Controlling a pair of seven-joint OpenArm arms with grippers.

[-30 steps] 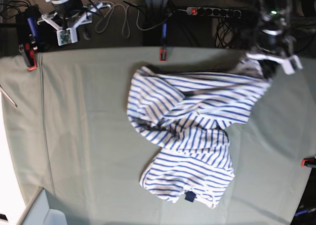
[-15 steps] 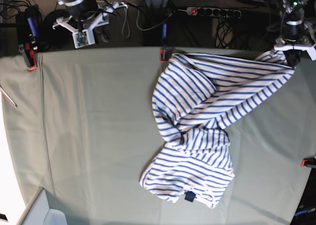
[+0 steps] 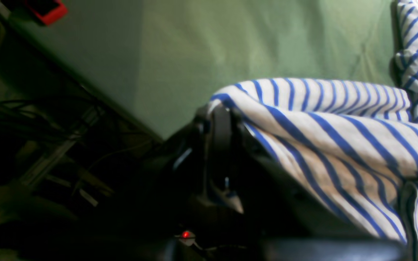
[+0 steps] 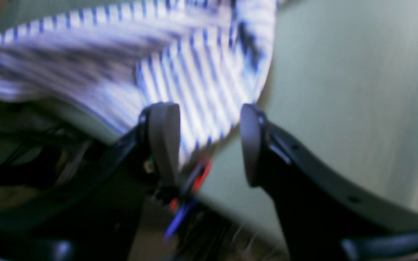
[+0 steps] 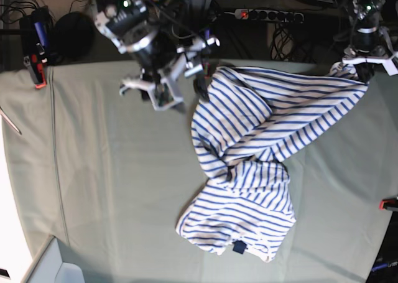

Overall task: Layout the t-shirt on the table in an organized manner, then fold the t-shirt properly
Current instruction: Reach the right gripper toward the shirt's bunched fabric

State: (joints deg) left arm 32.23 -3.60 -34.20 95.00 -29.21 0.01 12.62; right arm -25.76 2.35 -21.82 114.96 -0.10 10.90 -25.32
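left pincer (image 3: 218, 108) on bunched t-shirt (image 5: 261, 140)

Motion blur smears the t-shirt (image 4: 180, 61) in the right wrist view.

R jaws apart over t-shirt (image 4: 201, 72)

Blurred right wrist view, dim shadowy left
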